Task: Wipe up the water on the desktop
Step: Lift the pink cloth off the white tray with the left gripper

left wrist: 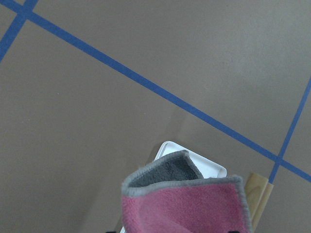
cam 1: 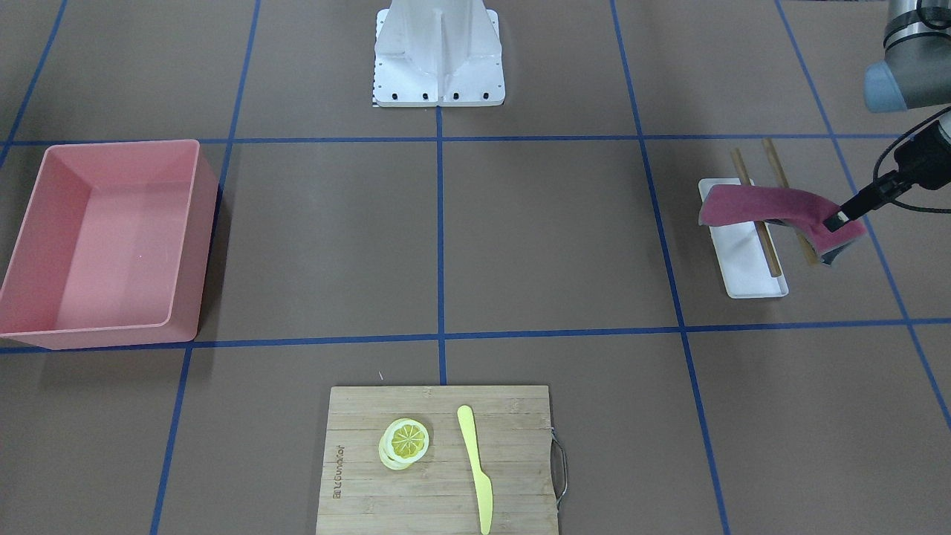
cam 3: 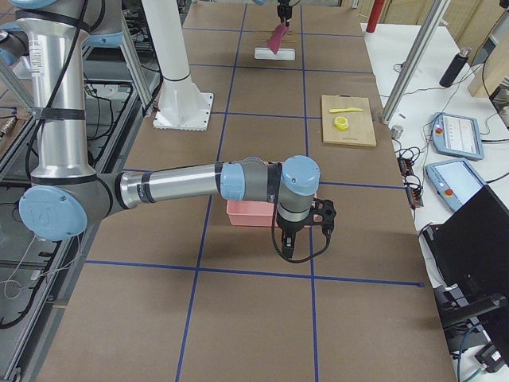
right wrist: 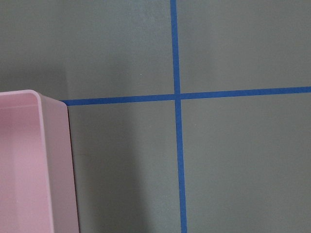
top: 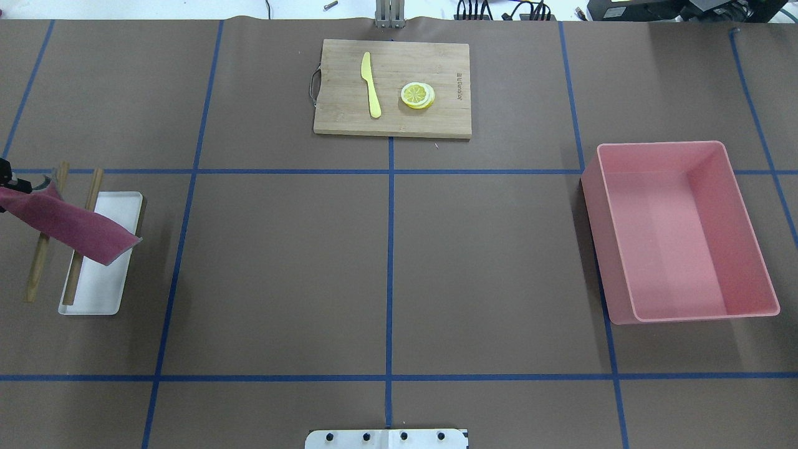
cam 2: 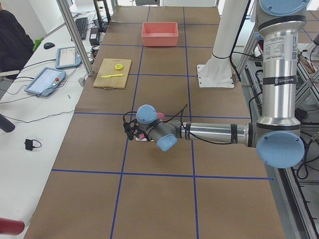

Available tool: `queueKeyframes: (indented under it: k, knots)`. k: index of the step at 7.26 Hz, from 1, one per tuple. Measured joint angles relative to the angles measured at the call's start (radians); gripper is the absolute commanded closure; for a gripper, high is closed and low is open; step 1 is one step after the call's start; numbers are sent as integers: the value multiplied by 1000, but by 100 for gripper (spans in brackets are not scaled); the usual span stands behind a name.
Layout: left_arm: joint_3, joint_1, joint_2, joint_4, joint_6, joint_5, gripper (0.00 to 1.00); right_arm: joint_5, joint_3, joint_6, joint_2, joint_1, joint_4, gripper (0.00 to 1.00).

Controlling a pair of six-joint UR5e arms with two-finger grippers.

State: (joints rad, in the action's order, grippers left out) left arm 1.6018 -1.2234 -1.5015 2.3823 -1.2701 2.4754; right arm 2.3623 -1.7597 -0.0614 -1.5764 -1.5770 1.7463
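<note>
Looking across the worktop (top: 280, 262), we see the left jaws closing on one end of a maroon cloth (cam 1: 765, 204) with a grey underside. The cloth hangs clear of the surface, its free end drooping over a white tray (cam 1: 743, 260) at the robot's left end. Two wooden bars of a rack stand raised above the tray. The worktop itself is a matte brown sheet crossed by blue tape lines, and it shows in every view.

The right jaws hover beside a pink bin (top: 679, 231) at the robot's right end. They are released.

On the far side sits a bamboo cutting board (top: 393, 118). It carries a lemon slice (top: 417, 95) and a yellow knife (top: 371, 84), lying near each other but apart.
</note>
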Motion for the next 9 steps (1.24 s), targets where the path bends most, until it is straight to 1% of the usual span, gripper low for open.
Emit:
queueKeyframes:
  k: [2,3,5,6,7,9]
  knots:
    - [2,-3,2,1,5,20,100,9,0,0,0,0,0,0]
    - [7,-21,1,-1,7,65,100,11,0,0,3,0,0,0]
    - [22,-128,-19,-26,3,199,100,21,0,0,11,8,-5,0]
    - [42,-194,-44,-70,0,267,100,29,0,-2,16,16,-19,0]
    - [83,-234,-73,-129,-25,304,100,32,3,-8,27,25,-35,0]
    - [152,-255,-170,-203,-201,323,100,32,7,-9,57,49,-74,0]
